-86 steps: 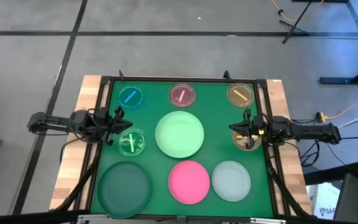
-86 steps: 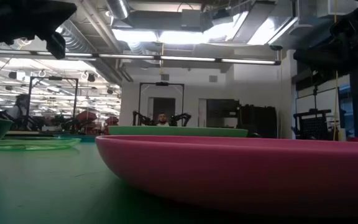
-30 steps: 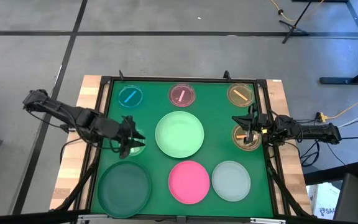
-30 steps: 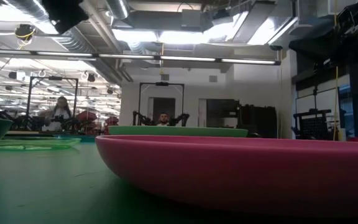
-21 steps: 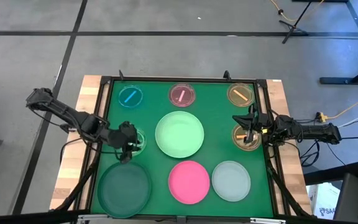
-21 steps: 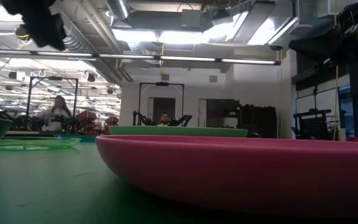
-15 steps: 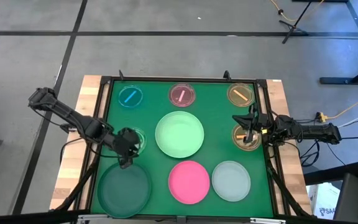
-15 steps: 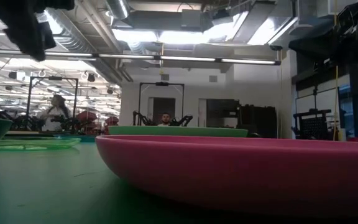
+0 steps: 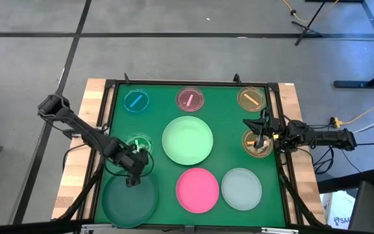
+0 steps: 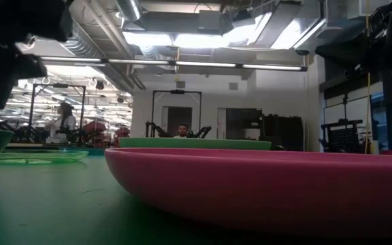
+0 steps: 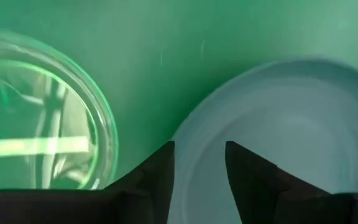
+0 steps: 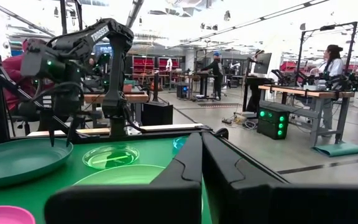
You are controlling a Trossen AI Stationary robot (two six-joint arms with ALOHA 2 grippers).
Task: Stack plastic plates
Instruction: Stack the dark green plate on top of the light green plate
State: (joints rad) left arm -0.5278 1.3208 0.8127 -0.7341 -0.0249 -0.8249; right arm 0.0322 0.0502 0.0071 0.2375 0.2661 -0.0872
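Bright ceiling lights [image 10: 182, 37] glare in the low view (near pink plate [image 10: 264, 184] blurred), table evenly lit.

Left arm: swung from the tabletop's left edge toward the near-left corner.
Left gripper [image 9: 133, 175]: moved past the small translucent green plastic plate [image 9: 137, 144] to the far rim of the large dark green plastic plate [image 9: 130, 199].
Left fingers [image 11: 160, 174]: parted over that rim.
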